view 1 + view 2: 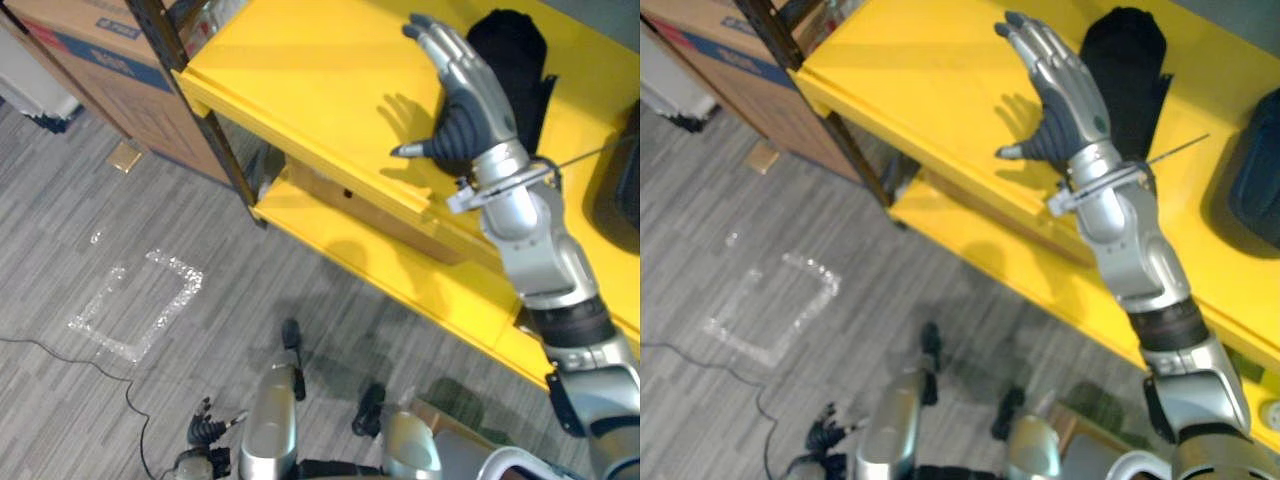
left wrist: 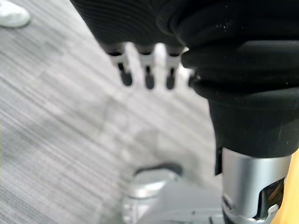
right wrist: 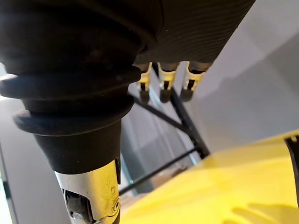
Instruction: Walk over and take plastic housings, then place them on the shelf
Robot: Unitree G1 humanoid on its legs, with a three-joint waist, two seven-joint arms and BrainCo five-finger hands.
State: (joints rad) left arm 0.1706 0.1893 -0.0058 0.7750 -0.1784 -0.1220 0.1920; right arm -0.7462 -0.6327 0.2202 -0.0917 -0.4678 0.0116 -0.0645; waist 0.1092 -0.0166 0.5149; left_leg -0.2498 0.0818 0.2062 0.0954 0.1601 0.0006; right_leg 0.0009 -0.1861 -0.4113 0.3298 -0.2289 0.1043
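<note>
Yellow shelf (image 1: 300,80), right hand (image 1: 465,105) spread wide above it, empty, beside black housing (image 1: 512,50)

Two dark housings (image 1: 505,50) (image 1: 1255,185), one yellow shelf (image 1: 300,80) of two tiers — two cardboard boxes (image 1: 110,70) (image 1: 385,215), one taped square (image 1: 178,268).

Beside the black housing (image 1: 520,50) the yellow shelf (image 1: 300,70) lies bare, a dark post (image 1: 228,150) flanking.

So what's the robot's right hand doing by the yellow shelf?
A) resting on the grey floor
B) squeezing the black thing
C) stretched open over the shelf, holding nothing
C: the right hand has straight fingers spread above the yellow shelf and holds nothing; the black housing lies on the shelf beside it, not grasped.
</note>
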